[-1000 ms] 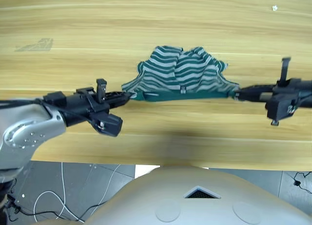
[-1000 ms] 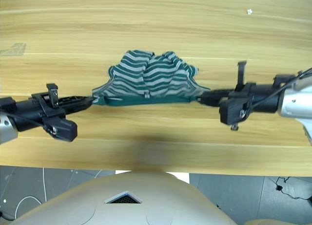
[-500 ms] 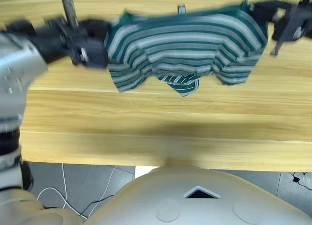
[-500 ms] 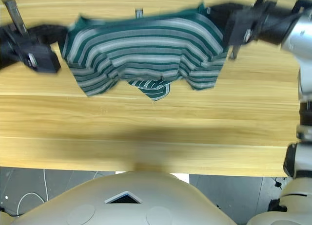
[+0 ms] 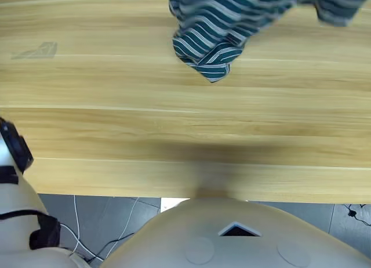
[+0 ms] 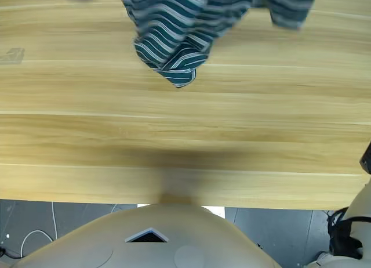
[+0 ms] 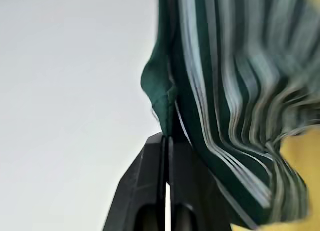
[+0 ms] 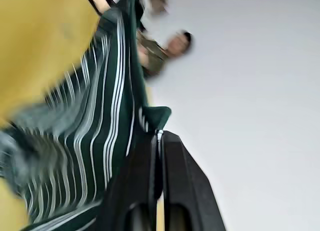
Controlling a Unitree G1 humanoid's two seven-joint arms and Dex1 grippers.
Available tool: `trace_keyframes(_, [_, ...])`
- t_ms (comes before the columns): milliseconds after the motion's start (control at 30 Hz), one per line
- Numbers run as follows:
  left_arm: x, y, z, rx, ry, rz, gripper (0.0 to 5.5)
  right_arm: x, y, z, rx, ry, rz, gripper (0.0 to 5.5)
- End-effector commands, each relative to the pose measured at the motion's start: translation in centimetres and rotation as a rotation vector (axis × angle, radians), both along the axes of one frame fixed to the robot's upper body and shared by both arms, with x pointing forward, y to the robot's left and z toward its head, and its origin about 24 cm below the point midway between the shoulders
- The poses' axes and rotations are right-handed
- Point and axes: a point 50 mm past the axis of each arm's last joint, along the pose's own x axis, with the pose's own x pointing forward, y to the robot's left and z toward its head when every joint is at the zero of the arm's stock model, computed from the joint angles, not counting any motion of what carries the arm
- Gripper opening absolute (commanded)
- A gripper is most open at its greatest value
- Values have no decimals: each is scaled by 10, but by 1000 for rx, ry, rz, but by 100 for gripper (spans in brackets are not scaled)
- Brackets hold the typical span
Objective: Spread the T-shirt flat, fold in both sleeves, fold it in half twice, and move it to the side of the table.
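Note:
The green and white striped T-shirt (image 5: 226,24) hangs in the air over the far part of the wooden table (image 5: 174,134), its lowest fold dangling just above the wood. In the left wrist view my left gripper (image 7: 166,138) is shut on a hem corner of the T-shirt (image 7: 225,106). My right gripper (image 8: 159,136) is likewise shut on another corner of the T-shirt (image 8: 95,141), which drapes away from it. Both arms are raised above the top of the head views.
The table's near edge (image 5: 191,189) runs across the lower part of the view, with dark floor and cables (image 5: 75,221) below it. A faint grey mark (image 5: 40,50) lies on the wood at the far left.
Both grippers have lifted the shirt from the table and risen out of the top of the head views. The shirt went from bunched on the wood to hanging in the air.

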Motion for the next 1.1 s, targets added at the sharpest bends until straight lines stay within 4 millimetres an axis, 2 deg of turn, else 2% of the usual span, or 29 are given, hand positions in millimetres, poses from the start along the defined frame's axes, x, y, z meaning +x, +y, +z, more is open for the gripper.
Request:
trace_keyframes(33, [-41, 3, -11, 70, 194, -47, 1, -36, 3, 5, -6, 149, 165, 0])
trace_keyframes(133, [-58, 1, -12, 61, 301, -109, 1, -53, 8, 5, 11, 238, 268, 0])
trace_keyframes(200, [-61, 0, -7, 21, 338, -147, 1, -57, 11, 6, 44, 283, 339, 0])
trace_keyframes(433, [-59, 2, -11, -85, 495, -221, 1, -54, 17, -16, 98, 493, 500, 0])
trace_keyframes(533, [-61, 3, -14, -91, 539, -229, 1, -59, 16, -22, 112, 543, 529, 0])
trace_keyframes(600, [-59, 3, -20, -96, 586, -228, 1, -52, 16, -32, 104, 598, 504, 0])
trace_keyframes(667, [-41, 5, -31, -82, 635, -175, 1, -29, 15, -49, 63, 611, 363, 0])
trace_keyframes(733, [0, 10, -46, -39, 582, -30, 1, 12, 11, -65, -1, 505, 86, 0])
trace_keyframes(767, [35, 15, -52, -15, 480, 93, 1, 40, 8, -71, -33, 403, -104, 0])
trace_keyframes(800, [81, 17, -54, -10, 319, 274, 1, 73, 5, -74, -107, 246, -350, 0])
trace_keyframes(833, [118, 15, -50, -28, 171, 426, 1, 99, 4, -73, -196, 72, -557, 0])
trace_keyframes(867, [145, 12, -38, -29, -17, 570, 1, 118, 4, -67, -220, -86, -725, 0])
trace_keyframes(900, [159, 9, -21, -83, -176, 682, 1, 130, 4, -57, -252, -250, -857, 0])
trace_keyframes(967, [167, 7, 11, -156, -411, 800, 1, 138, 4, -37, -259, -461, -1000, 0])
trace_keyframes(1100, [161, -9, 58, -271, -671, 795, 1, 136, 0, -4, -274, -716, -1089, 0])
